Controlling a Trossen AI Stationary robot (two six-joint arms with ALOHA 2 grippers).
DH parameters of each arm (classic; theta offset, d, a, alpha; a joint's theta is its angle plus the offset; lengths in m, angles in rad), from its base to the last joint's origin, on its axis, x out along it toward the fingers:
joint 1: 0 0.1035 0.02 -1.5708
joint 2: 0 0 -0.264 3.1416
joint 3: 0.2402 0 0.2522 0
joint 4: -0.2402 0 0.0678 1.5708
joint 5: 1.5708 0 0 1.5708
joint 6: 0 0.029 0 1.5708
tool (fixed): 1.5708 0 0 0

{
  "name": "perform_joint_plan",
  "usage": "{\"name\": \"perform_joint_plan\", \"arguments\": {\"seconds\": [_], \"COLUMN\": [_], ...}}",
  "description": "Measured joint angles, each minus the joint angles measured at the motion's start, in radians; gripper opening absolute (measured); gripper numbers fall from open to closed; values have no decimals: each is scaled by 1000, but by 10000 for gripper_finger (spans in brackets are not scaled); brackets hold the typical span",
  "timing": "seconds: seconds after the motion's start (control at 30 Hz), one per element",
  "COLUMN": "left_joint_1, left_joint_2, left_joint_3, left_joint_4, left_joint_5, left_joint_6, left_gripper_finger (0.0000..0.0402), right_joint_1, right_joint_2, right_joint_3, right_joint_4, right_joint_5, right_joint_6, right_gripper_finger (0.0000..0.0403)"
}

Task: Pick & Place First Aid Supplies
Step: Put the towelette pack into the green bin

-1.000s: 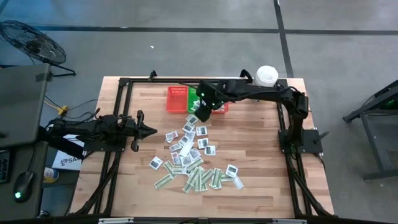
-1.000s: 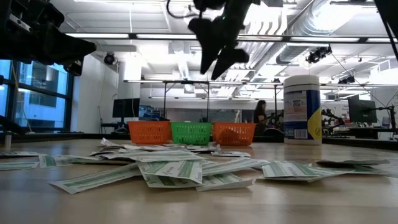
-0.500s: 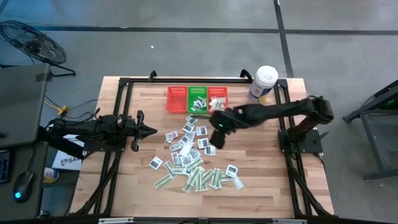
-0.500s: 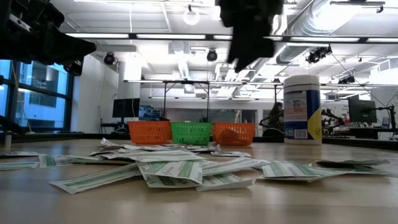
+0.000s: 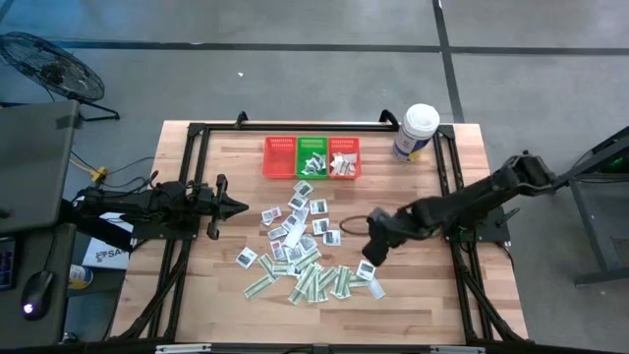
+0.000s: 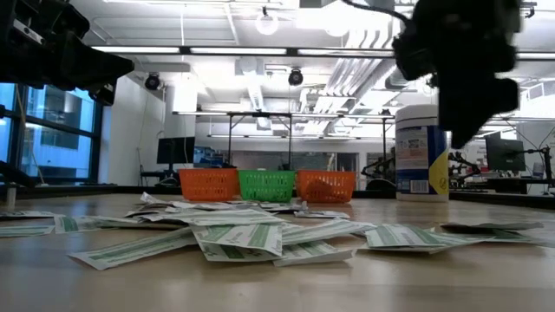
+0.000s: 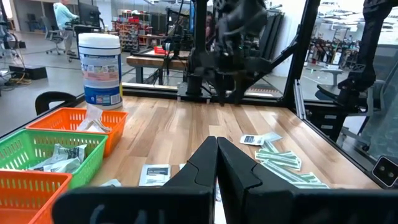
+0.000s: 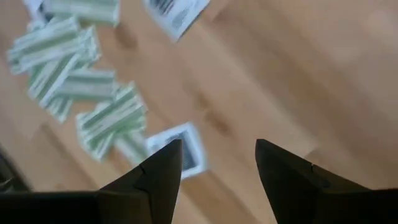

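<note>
While the right gripper (image 5: 372, 252) hangs open, apparently empty, above packets (image 5: 313, 280), left gripper (image 5: 236, 206) waits closed.

Right gripper (image 5: 371, 252) positioned above the wooden table (image 5: 413, 295), at the right edge of the scattered first aid packets (image 5: 305, 246), beside a white packet (image 5: 366, 270). Left gripper (image 5: 236, 206) parked at the left side. Three mesh baskets (image 5: 312, 157) set along the far edge, white tub (image 5: 417, 132) near the far right corner.

— What am I seeing at the far edge?
— A white tub (image 5: 418, 128) is standing at the corner, and red (image 5: 279, 157), green (image 5: 313, 149) and red (image 5: 345, 151) baskets are sitting side by side.
</note>
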Motion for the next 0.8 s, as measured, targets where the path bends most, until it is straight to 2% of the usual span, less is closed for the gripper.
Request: {"name": "perform_joint_plan", "arguments": {"seconds": [0.13, 0.33, 0.5, 0.8], "left_joint_1": [0, 0, 0, 0], "left_joint_2": [0, 0, 0, 0], "left_joint_3": [0, 0, 0, 0], "left_joint_4": [0, 0, 0, 0], "left_joint_5": [0, 0, 0, 0], "left_joint_6": [0, 0, 0, 0], "left_gripper_finger": [1, 1, 1, 1], "right_joint_1": [66, 117, 141, 165], "right_joint_2": [28, 120, 221, 325], "right_joint_3": [-27, -7, 12, 15], "right_joint_4": [63, 96, 220, 280], "right_joint_5": [-4, -67, -67, 73], "right_joint_6": [-4, -188, -373, -582], "right_gripper_finger": [197, 197, 197, 197]}}
